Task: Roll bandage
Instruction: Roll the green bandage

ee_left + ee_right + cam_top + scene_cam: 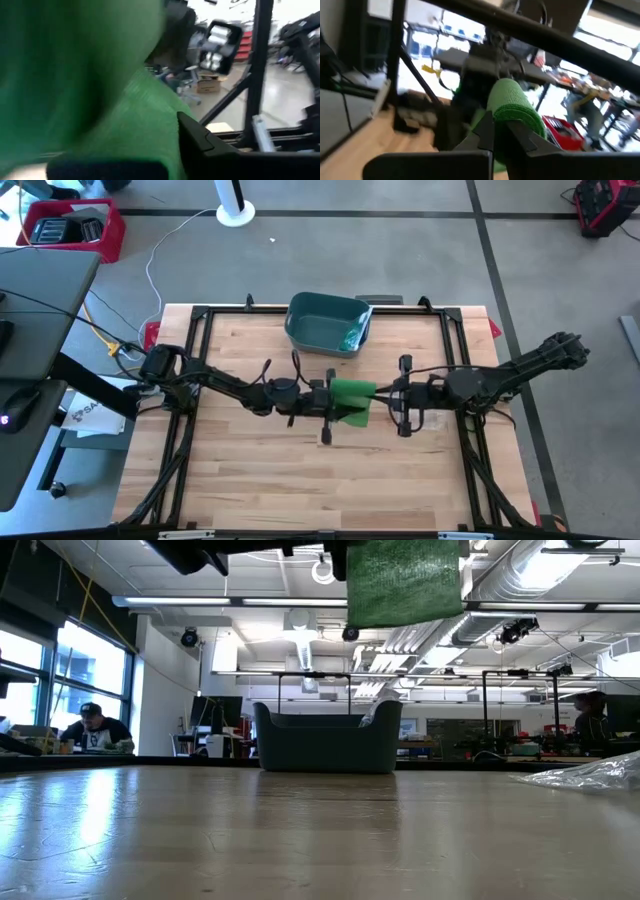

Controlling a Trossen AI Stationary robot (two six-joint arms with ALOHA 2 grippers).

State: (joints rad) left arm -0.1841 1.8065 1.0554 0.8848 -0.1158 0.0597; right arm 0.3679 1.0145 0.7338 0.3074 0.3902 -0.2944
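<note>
A green bandage (352, 396) is held in the air over the middle of the table, between my two grippers. My left gripper (330, 398) comes from the table's left and is shut on the bandage's left side. My right gripper (383, 392) comes from the right and is shut on the rolled part (512, 107). In the low view a flat stretch of the bandage (405, 580) hangs down from the grippers, well above the tabletop. In the left wrist view the green cloth (90, 85) fills most of the picture. My left gripper holds the bandage's flat left part (145, 125), coming level from the table's left; the cloth itself covers the place of contact. The bandage is lifted clear of the table. My right gripper pinches the bandage's rolled end (506, 119) between its two fingers (522, 136), coming level from the table's right. The roll sticks out beyond the fingertips and is clear of the table.
A dark teal bin (325, 323) stands at the far middle of the table, with some plastic in it. A crumpled clear wrapper (590, 774) lies on the wood at the right. A black frame (200, 315) runs around the table's edges. People sit in the room beyond.
</note>
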